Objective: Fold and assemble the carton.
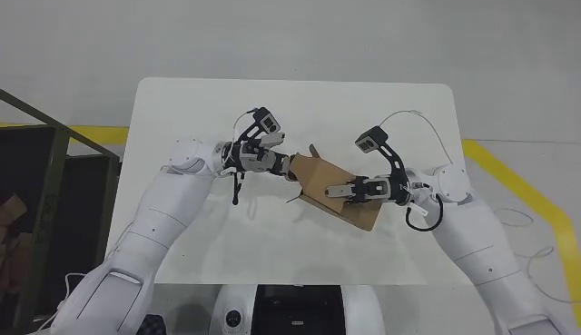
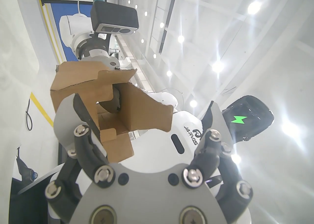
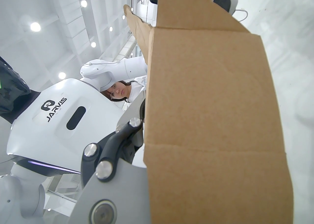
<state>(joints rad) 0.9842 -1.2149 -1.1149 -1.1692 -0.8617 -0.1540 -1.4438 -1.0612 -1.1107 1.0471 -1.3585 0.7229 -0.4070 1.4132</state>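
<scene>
Brown partly folded cardboard carton [image 1: 320,182] held over the middle of the white table [image 1: 182,108], right hand [image 1: 330,191] level, pinching one carton wall, left hand [image 1: 289,164] opposite, spread wide, one finger [image 2: 73,112] against a flap

The carton [image 3: 208,112], close against your right gripper [image 1: 334,191], conceals its far finger; the carton's wrist-side end runs off-frame.
</scene>
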